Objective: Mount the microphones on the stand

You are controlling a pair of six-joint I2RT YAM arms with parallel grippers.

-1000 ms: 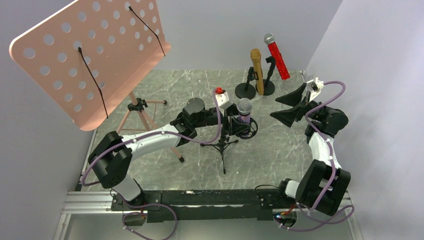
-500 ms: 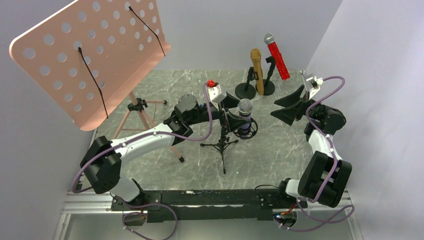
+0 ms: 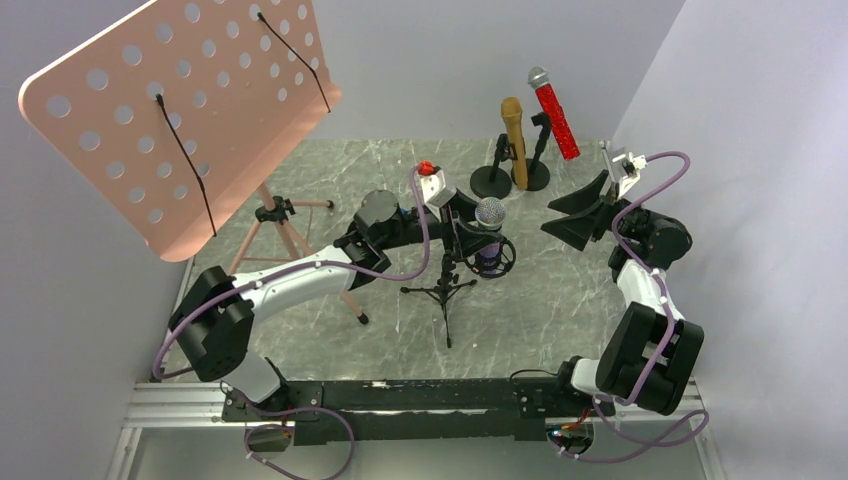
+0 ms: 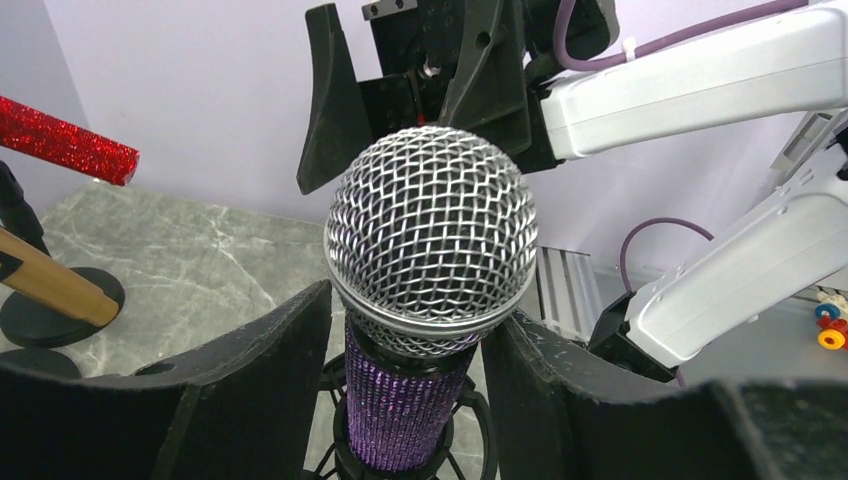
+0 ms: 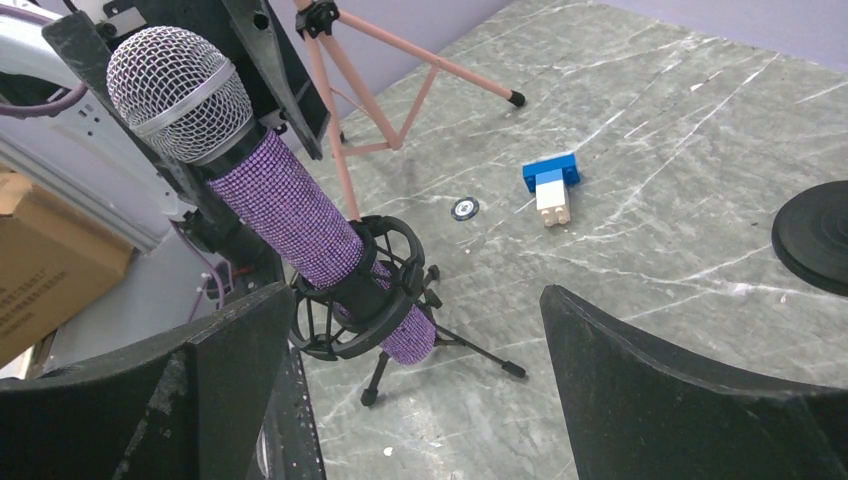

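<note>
The purple glitter microphone (image 4: 430, 240) sat in the shock mount (image 5: 350, 300) of the tripod stand (image 3: 445, 295), the left gripper (image 4: 408, 340) with its jaws spread to either side of the body. The right gripper (image 5: 417, 300) hung wide open and empty nearby, while the red microphone (image 3: 553, 112) and gold microphone (image 3: 514, 140) stood on round-based stands (image 3: 490, 182) behind.

Robot lab test cell, plain lilac walls (image 3: 430, 60), marble-pattern tabletop (image 3: 560, 300), aluminium mounting rail (image 3: 170, 408), cardboard box (image 5: 50, 260).

Overhead view looks down from behind; both wrist views closely share the purple microphone (image 4: 430, 230).
</note>
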